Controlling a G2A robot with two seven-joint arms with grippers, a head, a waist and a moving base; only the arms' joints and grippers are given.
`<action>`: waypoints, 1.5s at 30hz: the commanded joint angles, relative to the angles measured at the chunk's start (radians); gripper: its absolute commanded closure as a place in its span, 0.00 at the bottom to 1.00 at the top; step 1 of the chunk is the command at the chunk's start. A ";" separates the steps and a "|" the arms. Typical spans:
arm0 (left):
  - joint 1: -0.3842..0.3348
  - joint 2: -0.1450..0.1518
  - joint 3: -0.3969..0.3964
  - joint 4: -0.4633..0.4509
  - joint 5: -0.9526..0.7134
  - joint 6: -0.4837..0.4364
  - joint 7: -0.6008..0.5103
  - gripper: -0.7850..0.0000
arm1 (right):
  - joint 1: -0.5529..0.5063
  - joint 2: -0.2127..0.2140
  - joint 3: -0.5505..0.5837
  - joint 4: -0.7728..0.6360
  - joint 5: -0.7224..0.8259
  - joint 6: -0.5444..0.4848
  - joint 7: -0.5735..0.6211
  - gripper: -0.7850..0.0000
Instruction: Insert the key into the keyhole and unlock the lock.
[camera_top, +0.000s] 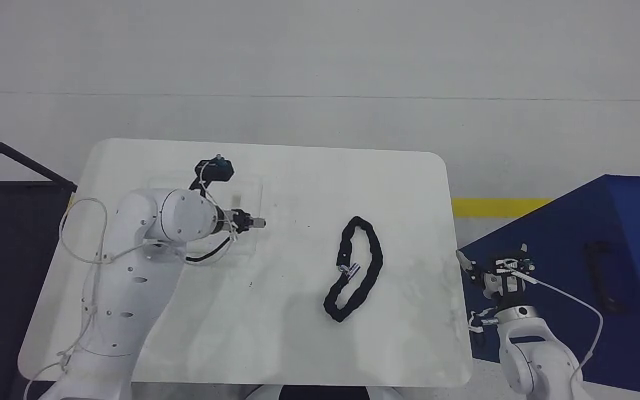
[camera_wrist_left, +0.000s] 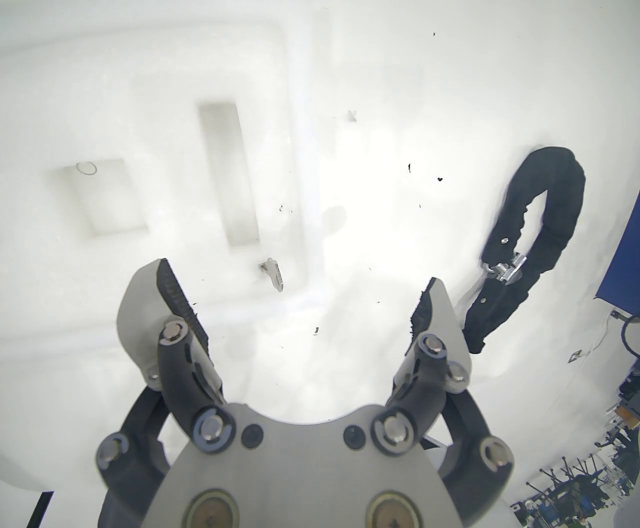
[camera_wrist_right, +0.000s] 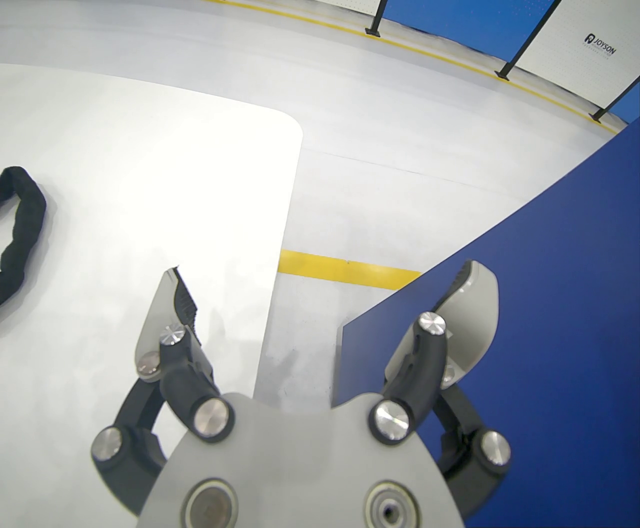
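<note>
1. Top view: the left end effector (camera_top: 250, 222) hangs over the tray (camera_top: 255, 188) in the far-left part of the tabletop (camera_top: 400, 180). The lock (camera_top: 353, 268), a black sleeved chain loop, lies between the tabletop's middle and its right edge. The right end effector (camera_top: 495, 268) sits just off that edge, about midway along it.
2. Left wrist view: the left end effector (camera_wrist_left: 297, 280) is spread and holds nothing. Ahead of it, a small metal piece that we take for the key (camera_wrist_left: 274, 274) lies flat on the tray (camera_wrist_left: 150, 75), just beside its rim. The lock (camera_wrist_left: 545, 235) and its metal head (camera_wrist_left: 510, 267) lie well apart from the key.
3. Right wrist view: the right end effector (camera_wrist_right: 320, 275) is spread and empty, straddling the tabletop's right edge. The lock (camera_wrist_right: 20, 220) lies off to one side.
4. What we fear:
   - The key is thin and lies flat, so the pads may skate over it or nudge it into a recess.
   - A crooked pinch would leave the key badly aimed.
   - Nothing holds the lock, so a push from the key could slide it.
   - We cannot tell which way the metal head faces.
</note>
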 joint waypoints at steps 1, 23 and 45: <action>-0.029 0.005 0.008 0.042 0.019 0.023 0.000 0.00 | 0.000 0.000 0.000 0.000 0.000 0.000 0.000 0.00; -0.163 0.153 0.204 0.144 -0.240 0.023 0.000 0.30 | 0.000 0.000 0.000 0.000 0.000 0.000 0.000 0.00; -0.311 0.200 0.434 0.258 -0.369 0.082 0.058 0.63 | 0.000 0.000 0.000 0.000 0.000 0.000 0.000 0.00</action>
